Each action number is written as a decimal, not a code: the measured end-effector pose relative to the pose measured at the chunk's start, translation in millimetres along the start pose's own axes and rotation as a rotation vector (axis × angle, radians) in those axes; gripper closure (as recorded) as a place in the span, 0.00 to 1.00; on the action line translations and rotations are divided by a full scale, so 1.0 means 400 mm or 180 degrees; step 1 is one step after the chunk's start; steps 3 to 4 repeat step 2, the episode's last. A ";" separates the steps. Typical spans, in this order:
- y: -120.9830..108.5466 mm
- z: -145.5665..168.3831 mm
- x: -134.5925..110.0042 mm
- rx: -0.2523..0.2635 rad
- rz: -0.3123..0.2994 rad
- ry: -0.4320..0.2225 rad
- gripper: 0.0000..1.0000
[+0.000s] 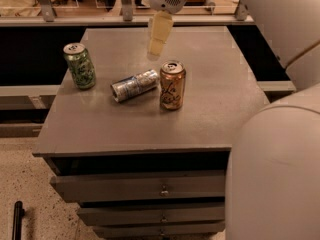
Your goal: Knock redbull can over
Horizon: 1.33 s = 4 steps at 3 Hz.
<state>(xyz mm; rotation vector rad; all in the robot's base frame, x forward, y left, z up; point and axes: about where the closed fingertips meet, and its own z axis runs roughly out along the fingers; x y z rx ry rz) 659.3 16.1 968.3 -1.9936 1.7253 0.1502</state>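
Observation:
The redbull can, slim, silver and blue, lies on its side in the middle of the grey table, its top end pointing left toward me. My gripper hangs above the table behind the can, raised clear of it, its pale fingers pointing down. It holds nothing that I can see. A wider gold can stands upright just right of the lying can, close to its far end.
A green patterned can stands upright near the table's left edge. The table has drawers below its front edge. My white arm fills the right side of the view. Shelving and a rail run behind the table.

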 end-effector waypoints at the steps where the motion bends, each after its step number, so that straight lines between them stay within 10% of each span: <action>1: 0.004 -0.023 0.006 0.0191 0.0170 -0.0085 0.00; 4: 0.004 -0.022 0.006 0.0191 0.0170 -0.0085 0.00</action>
